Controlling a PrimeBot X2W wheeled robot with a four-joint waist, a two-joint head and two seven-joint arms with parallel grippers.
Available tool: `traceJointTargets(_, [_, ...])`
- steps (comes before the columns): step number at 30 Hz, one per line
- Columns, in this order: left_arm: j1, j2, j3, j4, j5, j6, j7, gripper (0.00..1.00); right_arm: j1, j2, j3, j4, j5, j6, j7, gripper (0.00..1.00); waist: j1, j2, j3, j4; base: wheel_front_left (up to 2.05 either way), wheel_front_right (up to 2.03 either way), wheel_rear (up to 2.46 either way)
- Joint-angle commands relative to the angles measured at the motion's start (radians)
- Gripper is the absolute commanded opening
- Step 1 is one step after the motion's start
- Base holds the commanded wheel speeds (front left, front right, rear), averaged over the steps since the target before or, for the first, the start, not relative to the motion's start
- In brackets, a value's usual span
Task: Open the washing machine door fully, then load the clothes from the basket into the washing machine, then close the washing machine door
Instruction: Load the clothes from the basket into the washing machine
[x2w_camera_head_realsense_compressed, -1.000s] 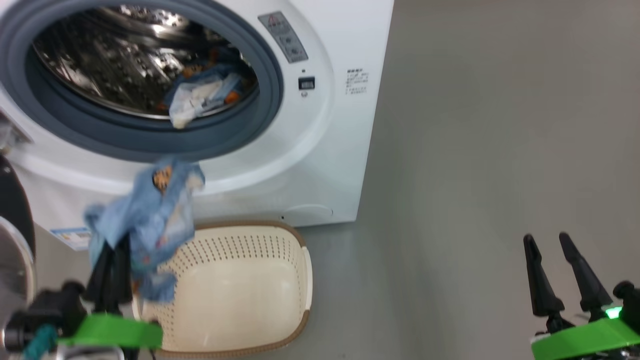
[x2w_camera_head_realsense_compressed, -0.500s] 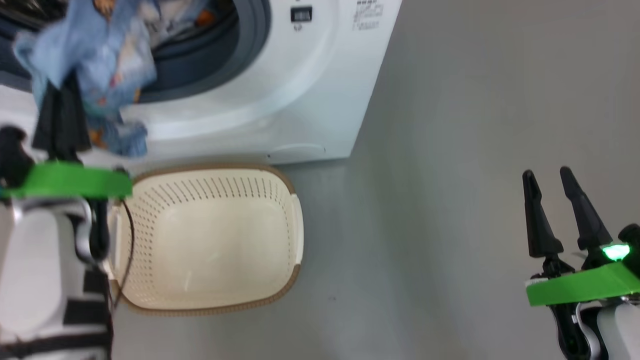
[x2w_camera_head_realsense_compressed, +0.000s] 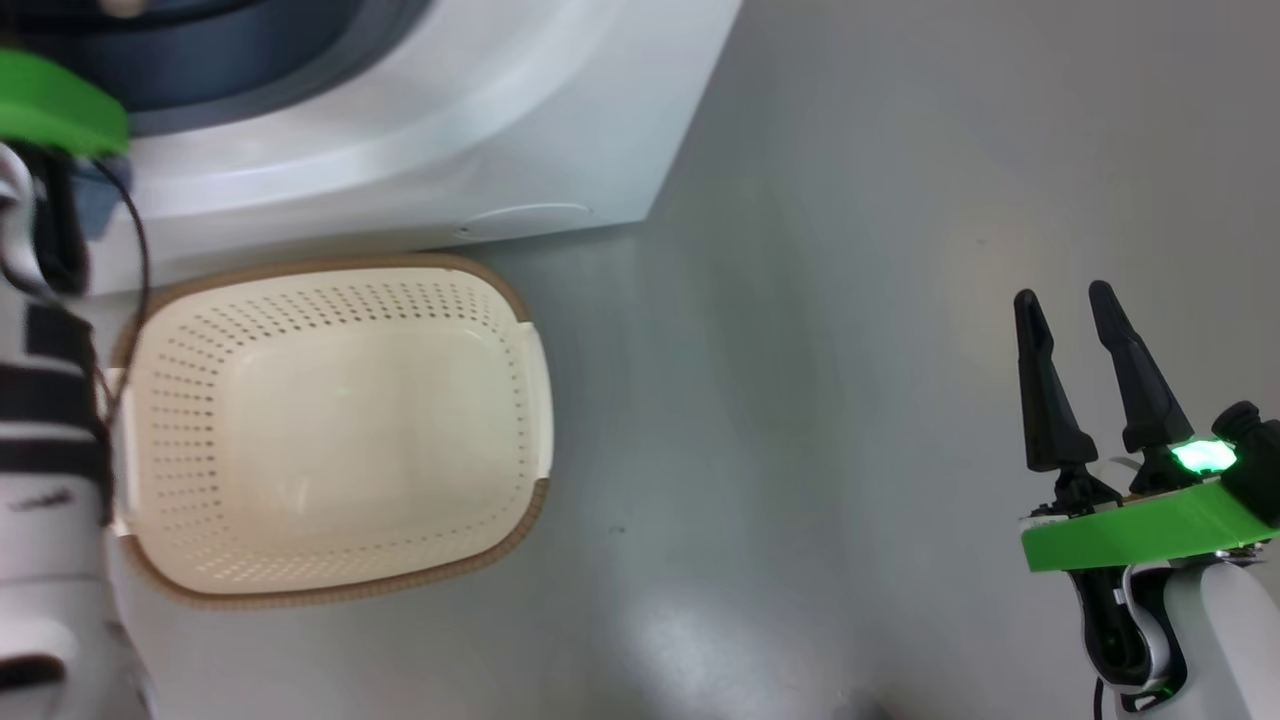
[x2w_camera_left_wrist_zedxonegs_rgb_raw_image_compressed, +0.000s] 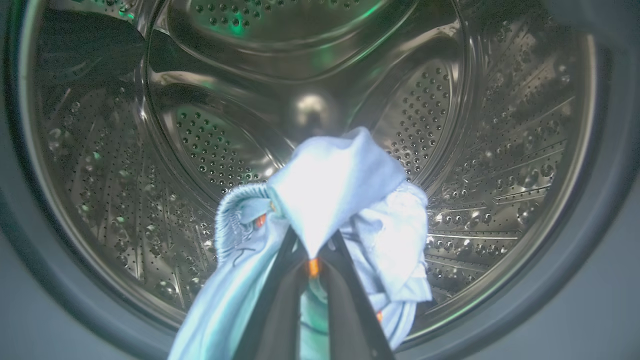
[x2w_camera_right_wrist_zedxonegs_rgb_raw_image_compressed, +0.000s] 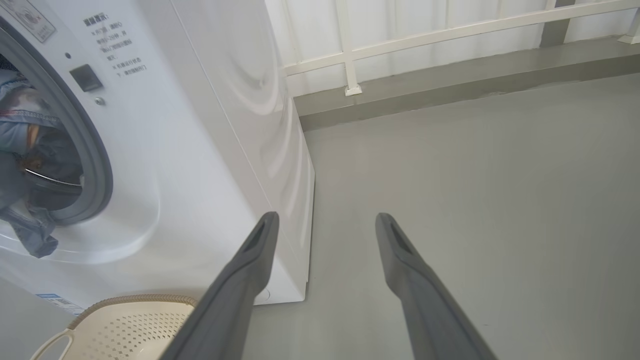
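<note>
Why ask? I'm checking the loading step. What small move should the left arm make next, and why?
Probably push a little deeper into the drum before releasing: the left gripper is shut on the clothes at the drum's mouth, with cloth hanging over the gasket.

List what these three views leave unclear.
- Head view: washing machine opening cut off by the top edge.
- Left wrist view: part of the drum hidden behind the clothes in the left gripper.
- Right wrist view: panel text too small; basket cut off by the bottom edge.
</note>
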Motion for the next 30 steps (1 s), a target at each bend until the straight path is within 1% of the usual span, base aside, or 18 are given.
traceJointTargets(1, [-0.050, 0.058, 0.016, 0.014, 0.019, -0.003, -0.006, 0.00, -0.010, -0.006, 0.022, -0.020, 0.002, 0.005, -0.008, 1.00, -0.0001, 0.0000, 0.041, -0.042, 0.00, 0.00, 0.00])
traceJointTargets(5, [-0.131, 0.078, 0.013, 0.081, 0.024, -0.010, -0.006, 0.00, -0.020, -0.001, 0.028, -0.020, 0.005, 0.005, -0.008, 1.00, -0.0001, 0.0000, 0.062, -0.065, 0.00, 0.00, 0.00])
traceJointTargets(9, [-0.174, 0.091, 0.011, 0.085, 0.033, -0.016, -0.006, 0.00, -0.026, 0.002, 0.033, -0.022, 0.008, 0.005, -0.008, 1.00, -0.0001, 0.0000, 0.076, -0.078, 0.00, 0.00, 0.00])
traceJointTargets(12, [-0.197, 0.096, 0.014, 0.048, 0.039, -0.021, -0.006, 0.00, -0.031, 0.005, 0.037, -0.024, 0.008, 0.005, -0.008, 1.00, -0.0001, 0.0000, 0.085, -0.088, 0.00, 0.00, 0.00])
traceJointTargets(15, [-0.209, 0.103, 0.011, -0.018, 0.061, -0.021, -0.006, 0.00, -0.038, 0.009, 0.039, -0.027, 0.009, 0.005, -0.008, 1.00, -0.0001, 0.0000, 0.097, -0.095, 0.00, 0.00, 0.00])
traceJointTargets(19, [-0.195, 0.102, 0.015, -0.095, 0.083, -0.018, -0.006, 0.00, -0.044, 0.017, 0.041, -0.031, 0.007, 0.005, -0.008, 1.00, -0.0001, 0.0000, 0.108, -0.101, 0.00, 0.00, 0.00])
traceJointTargets(20, [-0.185, 0.100, 0.019, -0.083, 0.083, -0.016, -0.006, 0.44, -0.045, 0.019, 0.041, -0.031, 0.007, 0.005, -0.008, 1.00, -0.0001, 0.0000, 0.108, -0.101, 0.00, 0.00, 0.00])
traceJointTargets(21, [-0.179, 0.100, 0.021, -0.069, 0.085, -0.013, -0.006, 1.00, -0.045, 0.021, 0.042, -0.030, 0.007, 0.005, -0.008, 1.00, -0.0001, 0.0000, 0.108, -0.101, 0.00, 0.00, 0.00])
traceJointTargets(25, [-0.168, 0.102, 0.035, -0.023, 0.084, -0.008, -0.006, 1.00, -0.044, 0.023, 0.043, -0.028, 0.009, 0.005, -0.008, 1.00, -0.0001, 0.0000, 0.106, -0.100, 0.00, 0.00, 0.00])
traceJointTargets(30, [-0.159, 0.099, 0.045, 0.009, 0.081, -0.012, -0.006, 1.00, -0.048, 0.022, 0.043, -0.027, 0.012, 0.005, -0.008, 1.00, -0.0001, 0.0000, 0.104, -0.094, 0.00, 0.00, 0.00])
